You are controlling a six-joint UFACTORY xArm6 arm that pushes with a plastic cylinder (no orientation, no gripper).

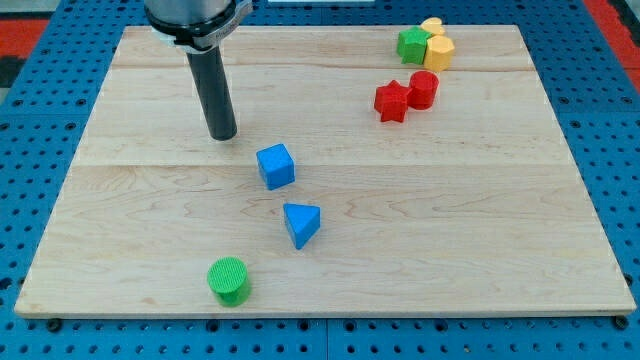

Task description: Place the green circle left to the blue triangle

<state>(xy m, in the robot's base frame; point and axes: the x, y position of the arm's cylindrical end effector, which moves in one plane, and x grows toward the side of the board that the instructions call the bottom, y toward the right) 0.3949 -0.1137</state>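
My tip (223, 135), bare rod with no claw, rests upper left of the blue cube (275, 166); green circle (229, 280) sits lower left of the blue triangle (301, 223).

The green circle (229, 280) is a short ribbed cylinder standing upright on its flat end near the board's bottom edge, left of centre in the view. The blue triangle (301, 224) is a small wedge-shaped block lying flat on the wood, one corner aimed toward the view's bottom. It sits up and right of the circle, apart from it.
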